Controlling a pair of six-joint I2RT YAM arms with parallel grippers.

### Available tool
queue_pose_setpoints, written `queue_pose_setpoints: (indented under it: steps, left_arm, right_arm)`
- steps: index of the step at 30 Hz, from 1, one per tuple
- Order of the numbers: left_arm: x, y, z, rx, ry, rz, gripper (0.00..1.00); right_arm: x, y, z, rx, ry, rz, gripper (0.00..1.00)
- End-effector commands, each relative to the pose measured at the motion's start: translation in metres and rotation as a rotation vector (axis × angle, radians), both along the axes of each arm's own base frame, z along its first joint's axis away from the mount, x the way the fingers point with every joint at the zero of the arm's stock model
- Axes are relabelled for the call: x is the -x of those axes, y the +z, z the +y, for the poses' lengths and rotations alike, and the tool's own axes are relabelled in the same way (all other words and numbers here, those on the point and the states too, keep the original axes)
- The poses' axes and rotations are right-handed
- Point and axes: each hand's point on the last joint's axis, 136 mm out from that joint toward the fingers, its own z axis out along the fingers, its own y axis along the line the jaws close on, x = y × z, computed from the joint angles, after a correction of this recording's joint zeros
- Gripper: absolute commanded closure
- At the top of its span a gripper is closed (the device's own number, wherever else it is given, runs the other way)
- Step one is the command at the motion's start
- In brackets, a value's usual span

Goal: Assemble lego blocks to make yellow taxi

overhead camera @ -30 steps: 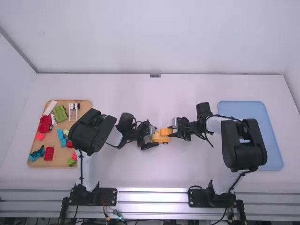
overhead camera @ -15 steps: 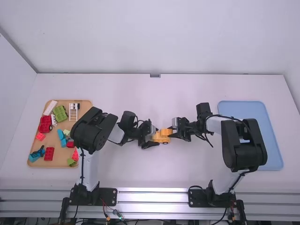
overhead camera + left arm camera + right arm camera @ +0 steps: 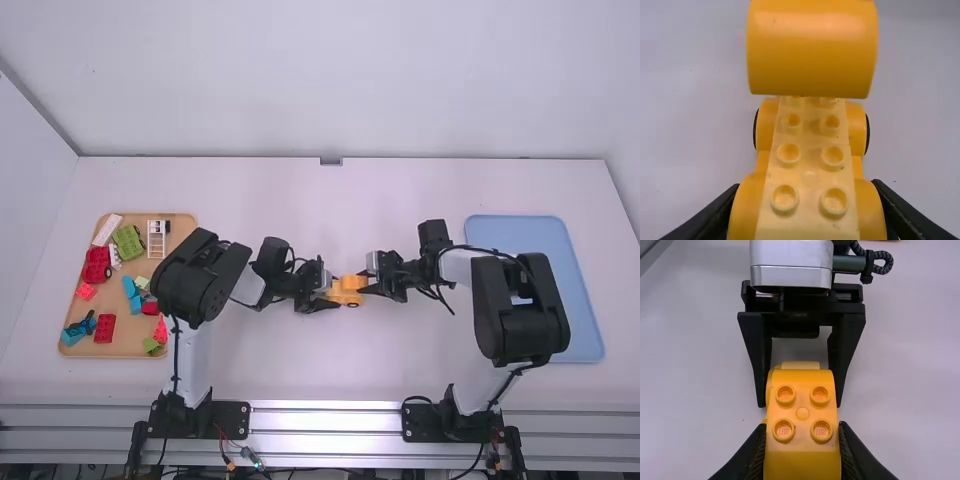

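Observation:
Around the near end of the yellow wheeled base [image 3: 350, 299], my left gripper [image 3: 328, 291] is closed from the left. My right gripper [image 3: 366, 285] holds the yellow block [image 3: 353, 281] from the right. In the left wrist view, the left gripper [image 3: 807, 202] has its fingers on both sides of the studded base [image 3: 810, 172]; the rounded block [image 3: 812, 50] covers the base's far end. The right gripper [image 3: 802, 440] pinches the block [image 3: 802, 412], four-studded on top, in the right wrist view. Whether block and base are fully joined, I cannot tell.
On the left, a tan tray [image 3: 130, 340] carries red, green, blue and white pieces. A blue tray [image 3: 583, 300] lies at the right, partly beneath the right arm. White walls stand behind and beside the table.
The left forearm has shifted slightly right, and the left gripper's fingers have drawn closer together at the base. The right arm, block and base look unmoved.

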Motion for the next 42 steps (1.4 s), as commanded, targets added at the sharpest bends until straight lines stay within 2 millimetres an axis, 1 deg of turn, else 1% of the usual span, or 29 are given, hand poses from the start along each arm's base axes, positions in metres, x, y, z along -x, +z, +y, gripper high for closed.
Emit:
queue_pose_setpoints:
  steps: [1,4,9,16,24,28,31,36,42]
  left_arm:
    - [0.009,-0.005,-0.001,0.010,-0.029,0.019,0.48]
    - [0.009,-0.005,-0.001,0.010,-0.029,0.019,0.49]
    - [0.009,-0.005,-0.001,0.011,-0.027,0.021,0.49]
    - [0.008,-0.004,-0.002,0.013,-0.027,0.019,0.53]
    - [0.008,-0.004,-0.003,0.012,-0.030,0.021,0.54]
    - [0.010,-0.004,-0.003,0.016,-0.035,0.025,0.55]
    - [0.010,-0.003,-0.002,0.016,-0.033,0.025,0.55]
    - [0.010,-0.003,-0.003,0.016,-0.036,0.025,0.55]
    - [0.010,-0.003,-0.003,0.016,-0.036,0.025,0.56]
  right_arm:
    - [0.009,-0.008,0.010,-0.006,0.017,0.052,0.99]
    - [0.004,-0.018,0.016,0.016,-0.008,0.082,1.00]
    - [0.007,-0.022,0.021,0.046,0.008,0.072,1.00]
    - [0.013,-0.027,0.022,0.064,0.016,0.081,1.00]
    - [0.019,-0.034,0.021,0.060,0.012,0.070,1.00]
    - [0.008,-0.034,0.022,0.049,-0.053,0.077,1.00]
    - [0.009,-0.032,0.022,0.023,-0.043,0.059,1.00]
    - [0.009,-0.032,0.017,0.018,-0.057,0.082,1.00]
    - [0.012,-0.032,0.017,0.014,-0.045,0.076,1.00]
